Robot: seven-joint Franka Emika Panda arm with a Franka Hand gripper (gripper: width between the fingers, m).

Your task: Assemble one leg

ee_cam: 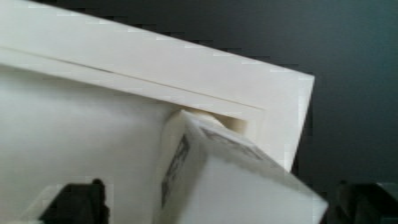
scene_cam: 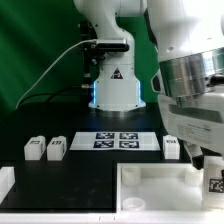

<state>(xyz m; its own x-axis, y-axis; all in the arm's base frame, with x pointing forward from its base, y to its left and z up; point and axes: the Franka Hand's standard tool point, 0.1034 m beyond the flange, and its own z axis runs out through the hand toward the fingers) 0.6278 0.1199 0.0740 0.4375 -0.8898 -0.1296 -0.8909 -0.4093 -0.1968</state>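
- My gripper (ee_cam: pixel 217 206) shows in the wrist view only as two dark, blurred fingertips (ee_cam: pixel 75 200) at the frame's edge, one to either side of the leg. I cannot tell whether they press on it or stand off it.
- The leg (ee_cam: pixel 222 170) lies between those fingertips. It is a stubby white block of smooth, matte plastic with flat faces and soft edges, and it is tilted rather than upright. A dark printed strip runs along one face.
- Its far end meets a corner of the square top (ee_cam: pixel 107 120), against the raised lip there.
- In the exterior view the same leg (scene_cam: pixel 213 183) sits at the lower right below my wrist, its black-and-white square tag facing the camera.
- The square top (scene_cam: pixel 150 188) is a broad white tray-like panel with a low rim, lying flat on the black counter (scene_cam: pixel 85 180).
- Farther back, the outer spare leg (scene_cam: pixel 35 148) and the inner spare leg (scene_cam: pixel 57 148) stand just beside each other at the exterior view's left.
- The lone spare leg (scene_cam: pixel 172 147) stands at the right.
- Between them lies the marker board (scene_cam: pixel 118 140), thin and flat.
- Behind it rises my glossy white base (scene_cam: pixel 115 85), before a green backdrop (scene_cam: pixel 35 50).
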